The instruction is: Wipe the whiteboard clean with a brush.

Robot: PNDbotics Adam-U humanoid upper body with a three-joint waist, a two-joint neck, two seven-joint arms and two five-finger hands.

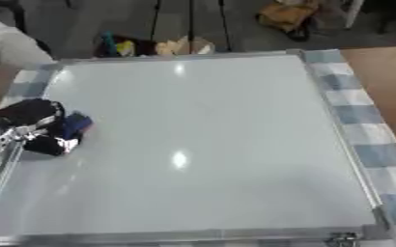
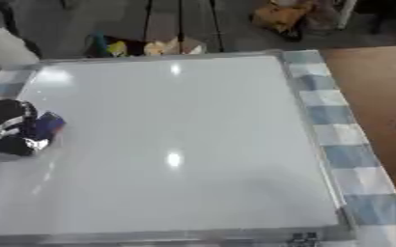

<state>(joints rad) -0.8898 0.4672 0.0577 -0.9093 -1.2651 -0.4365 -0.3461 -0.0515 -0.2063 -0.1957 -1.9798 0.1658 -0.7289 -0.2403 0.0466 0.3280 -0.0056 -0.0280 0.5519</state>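
Brush (image 1: pixel 75 124): small blue block at nine o'clock on the whiteboard (image 1: pixel 201 140), pressed to the surface. Your left hand (image 1: pixel 36 126) has its fingers curled round it. Judging by size, it is light and rigid on top, likely soft underneath; it should glide easily on the glossy board, so hold it by the upper body and keep it flat.

No marks visible on the board. A metal frame rims it; a checked cloth (image 1: pixel 362 120) runs along three o'clock over the desk (image 1: pixel 387 82). There is open room from centre toward three and six o'clock. Your right hand is out of sight.
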